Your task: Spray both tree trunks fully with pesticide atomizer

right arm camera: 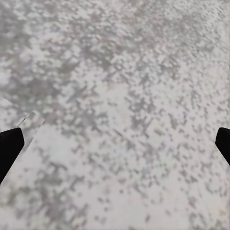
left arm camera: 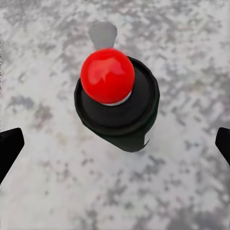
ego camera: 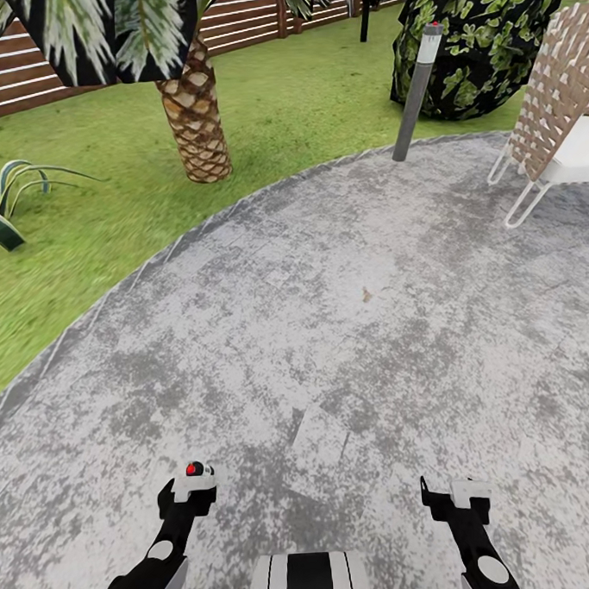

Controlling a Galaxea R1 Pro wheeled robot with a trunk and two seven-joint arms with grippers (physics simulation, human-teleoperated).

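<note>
Nearest the left wrist camera stands the pesticide atomizer [left arm camera: 116, 103], a small dark bottle with a red top, upright on the floor [left arm camera: 48, 57] of grey mottled concrete. It sits between the two dark fingertips [left arm camera: 9, 148] of the left end effector [left arm camera: 115, 148], which are spread wide and well clear of the bottle on both sides, so nothing is gripped. From the head view the left end effector [ego camera: 189, 494] hangs low over the paving, with the atomizer's red top [ego camera: 191, 468] just at its tip. Over on the other side, the right end effector [ego camera: 456, 498] hovers above bare concrete, its fingers likewise wide apart and empty. Beyond the curved paving edge lies green lawn [ego camera: 85, 245], with a palm trunk [ego camera: 195, 118] and the slatted fence; a grey bollard lamp [ego camera: 418, 89] and a woven white chair [ego camera: 553, 117] stand on the paving.
</note>
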